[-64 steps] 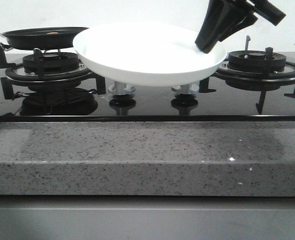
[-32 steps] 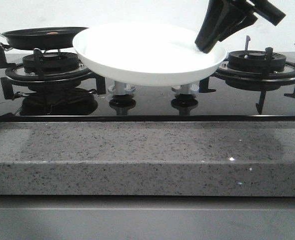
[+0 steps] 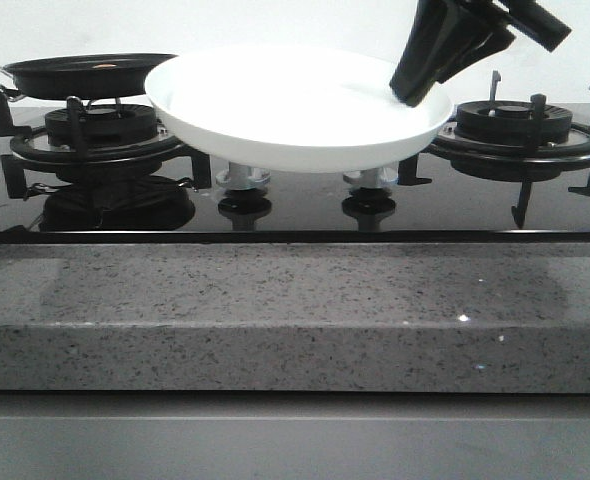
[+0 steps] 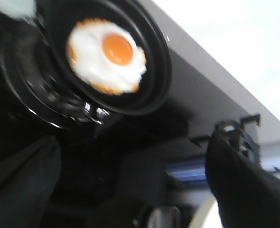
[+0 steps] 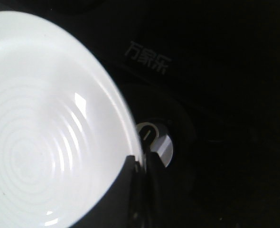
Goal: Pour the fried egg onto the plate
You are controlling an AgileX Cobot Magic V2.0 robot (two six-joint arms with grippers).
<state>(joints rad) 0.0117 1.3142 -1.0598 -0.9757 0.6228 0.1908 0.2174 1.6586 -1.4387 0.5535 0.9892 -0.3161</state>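
Nothing has visibly moved in the front view since the earlier frames. Filling the middle of the front view, the plate [image 3: 295, 105] is held above the stove top [image 3: 295, 205], its right rim clamped by the right gripper [image 3: 420, 92]. At upper left, the frying pan [image 3: 85, 72] sits on the left burner [image 3: 95, 140], with the fried egg [image 4: 107, 54] lying inside. The left gripper [image 4: 130, 190] has its fingers spread wide, holding nothing.
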